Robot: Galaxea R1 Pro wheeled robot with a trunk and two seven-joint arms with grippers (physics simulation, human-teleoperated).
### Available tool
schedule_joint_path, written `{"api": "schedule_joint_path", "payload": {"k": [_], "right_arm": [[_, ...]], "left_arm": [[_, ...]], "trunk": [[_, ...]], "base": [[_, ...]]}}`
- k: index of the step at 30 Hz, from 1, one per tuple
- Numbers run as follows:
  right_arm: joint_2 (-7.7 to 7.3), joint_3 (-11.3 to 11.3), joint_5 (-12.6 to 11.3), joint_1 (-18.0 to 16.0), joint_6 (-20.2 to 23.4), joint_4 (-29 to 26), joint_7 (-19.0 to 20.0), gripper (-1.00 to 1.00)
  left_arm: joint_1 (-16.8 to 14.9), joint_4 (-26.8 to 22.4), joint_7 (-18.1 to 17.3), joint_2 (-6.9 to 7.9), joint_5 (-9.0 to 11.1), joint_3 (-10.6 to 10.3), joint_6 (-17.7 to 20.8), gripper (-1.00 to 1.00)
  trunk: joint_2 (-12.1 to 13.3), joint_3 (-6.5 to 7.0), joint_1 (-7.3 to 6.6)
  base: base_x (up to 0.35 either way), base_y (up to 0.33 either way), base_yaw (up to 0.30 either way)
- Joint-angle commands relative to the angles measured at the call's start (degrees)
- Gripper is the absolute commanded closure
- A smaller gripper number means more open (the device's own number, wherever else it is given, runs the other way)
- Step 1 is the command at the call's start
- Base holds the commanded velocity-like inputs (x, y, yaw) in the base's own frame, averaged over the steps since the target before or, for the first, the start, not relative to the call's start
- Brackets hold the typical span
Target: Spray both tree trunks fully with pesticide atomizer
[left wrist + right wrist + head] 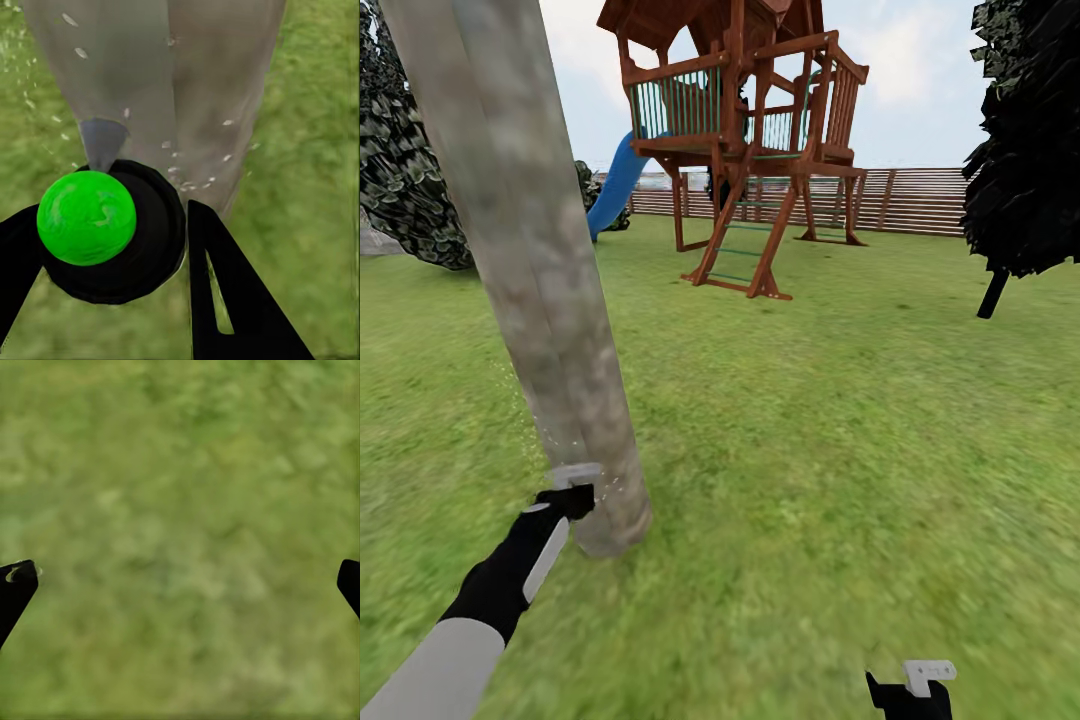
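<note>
A thick grey-brown tree trunk rises at the left of the head view, its base in the grass floor. My left gripper sits right beside the base. In the left wrist view the left gripper is shut on the pesticide atomizer, a black body with a round green top, pointed at the trunk. White pesticide specks float near the bark and dot it, and the specks also drift left of the trunk. My right gripper hangs low over grass, and in its wrist view the right gripper is open and holds nothing.
A wooden play tower with a blue slide stands ahead, before a brown slat fence. An all-black tree is at the right. Dark foliage hangs at the left. Open lawn spreads to the right of the trunk.
</note>
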Motion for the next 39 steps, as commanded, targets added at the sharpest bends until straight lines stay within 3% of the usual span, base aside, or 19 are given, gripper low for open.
{"api": "schedule_joint_path", "payload": {"k": [1,5,9,12,14,16,18,21,24,28,29,31,33,35,36,39], "right_arm": [[0.00,0.0,0.0,0.0,0.0,0.0,0.0,-1.00],[0.00,0.0,0.0,0.0,0.0,0.0,0.0,-1.00],[0.00,0.0,0.0,0.0,0.0,0.0,0.0,-1.00],[0.00,0.0,0.0,0.0,0.0,0.0,0.0,-1.00],[0.00,0.0,0.0,0.0,0.0,0.0,0.0,-1.00],[0.00,0.0,0.0,0.0,0.0,-0.1,0.0,-1.00],[0.00,0.0,0.0,0.0,0.0,0.0,0.0,-1.00],[0.00,0.0,0.0,0.0,0.0,0.0,0.0,-1.00],[0.00,0.0,0.0,0.0,0.0,0.0,0.0,-1.00],[0.00,0.0,0.0,0.0,0.0,0.0,0.1,-1.00],[0.00,0.0,0.0,0.0,0.0,0.0,0.0,-1.00],[0.00,0.0,0.0,0.0,0.0,0.0,0.1,-1.00],[0.00,0.0,0.0,0.0,0.0,0.0,0.1,-1.00],[0.00,0.0,0.0,0.0,0.0,0.0,0.0,-1.00],[0.00,0.0,0.0,0.0,0.0,0.0,0.1,-1.00],[0.00,0.0,0.0,0.0,0.0,0.0,0.1,-1.00]], "left_arm": [[0.0,-1.0,0.0,0.02,-0.2,-0.5,0.7,1.00],[4.9,-12.7,0.0,0.75,-0.4,-0.2,5.2,1.00],[6.5,-15.4,-0.3,1.92,-0.2,6.2,7.7,1.00],[6.5,-16.8,-0.4,1.44,-0.2,4.8,8.3,1.00],[6.5,-18.3,-0.4,1.23,-0.1,1.0,8.5,1.00],[6.5,-21.7,-0.4,1.16,0.1,-0.4,11.3,1.00],[6.5,-25.0,-0.3,1.46,0.4,0.0,13.5,1.00],[6.6,-25.5,-0.4,2.00,0.4,5.3,14.1,1.00],[6.6,-26.5,-0.6,2.12,0.4,7.3,16.1,1.00],[6.6,-28.9,-0.6,1.39,0.1,5.6,17.7,1.00],[6.6,-30.5,-0.5,1.27,-0.1,2.7,18.8,1.00],[6.5,-32.1,-0.5,1.22,-0.1,1.7,19.8,1.00],[6.5,-32.6,-0.5,1.67,0.3,2.8,20.0,1.00],[6.5,-32.8,-0.5,2.07,0.5,7.9,20.2,1.00],[6.4,-33.0,-0.5,2.19,0.4,9.2,21.4,1.00],[6.3,-34.1,-0.6,2.51,0.4,10.0,24.7,1.00]], "trunk": [[0.0,0.00,0.00],[0.0,0.00,0.00],[0.0,0.00,0.00],[0.0,0.00,0.00],[0.0,0.00,0.00],[0.0,0.00,0.00],[0.0,0.00,0.00],[0.0,0.00,0.00],[0.0,0.00,0.00],[0.0,0.00,0.00],[0.0,0.00,0.00],[0.0,0.00,0.00],[0.0,0.00,0.00],[0.0,0.00,0.00],[0.0,0.00,0.00],[0.0,0.00,0.00]], "base": [[0.000,0.000,0.000],[0.000,0.000,0.000],[0.000,0.000,0.000],[0.000,0.000,0.000],[0.000,0.000,0.000],[0.000,0.000,0.000],[0.000,0.000,0.000],[0.000,0.000,0.000],[0.000,0.000,0.000],[0.000,0.000,0.000],[0.000,0.000,0.000],[0.000,0.000,0.000],[0.000,0.000,0.000],[0.000,0.000,0.000],[0.000,0.000,0.000],[0.000,0.000,0.000]]}}
